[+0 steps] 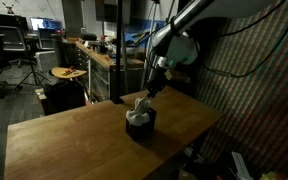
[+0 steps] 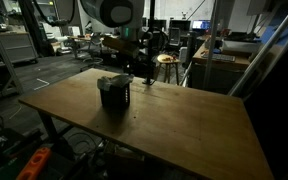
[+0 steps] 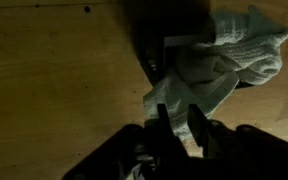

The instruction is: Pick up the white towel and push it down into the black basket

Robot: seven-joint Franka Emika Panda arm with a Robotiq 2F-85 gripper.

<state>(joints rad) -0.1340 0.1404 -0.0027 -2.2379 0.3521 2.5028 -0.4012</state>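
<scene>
Towel: the white towel is seen bunched at the mouth of the black basket. Part is tucked inside and a crumpled heap stands above the rim.
Overhang: in the wrist view, folds of the towel are spread past one side of the basket. This is judged to be because the cloth is far bulkier than the opening.
Basket: it is set upright on the desk, well in from the edges, so a downward push can be borne without it tipping off. It is also shown in an exterior view.
Pincer: the pincer is held just above the towel, pointing down. Its fingers are seen narrowly apart with cloth in the gap. Whether the cloth is pinched or merely lies behind them cannot be told.
Arm: the pincer is kept to one side of the basket, over the overhanging fold.
Progress: the stuffing is judged partly done, as much cloth is not yet inside.
Risk: the light basket may be dragged or toppled if the overhanging fold is caught.
</scene>
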